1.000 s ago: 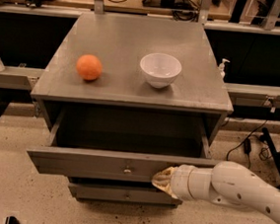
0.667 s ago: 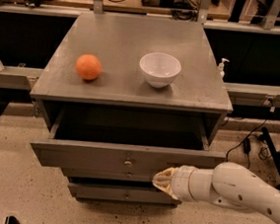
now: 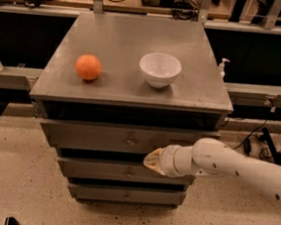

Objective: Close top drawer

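The top drawer (image 3: 93, 137) is a wide dull-grey panel with a small silver knob (image 3: 131, 141) at its centre. It sits almost fully inside the grey cabinet (image 3: 137, 39), with only a thin dark gap under the cabinet top. My gripper (image 3: 153, 160), tan-tipped on a white arm (image 3: 234, 168) that comes in from the right, is at the lower edge of the drawer front, just right of and below the knob.
An orange ball (image 3: 88, 67) and a white bowl (image 3: 159, 69) stand on the cabinet top. Two narrower grey drawers (image 3: 125, 172) lie below. A small pump bottle (image 3: 222, 66) stands at the right. Cables (image 3: 267, 141) lie on the floor at right.
The top drawer has slid back into the cabinet from wide open to nearly shut. My gripper has moved forward with the drawer front.
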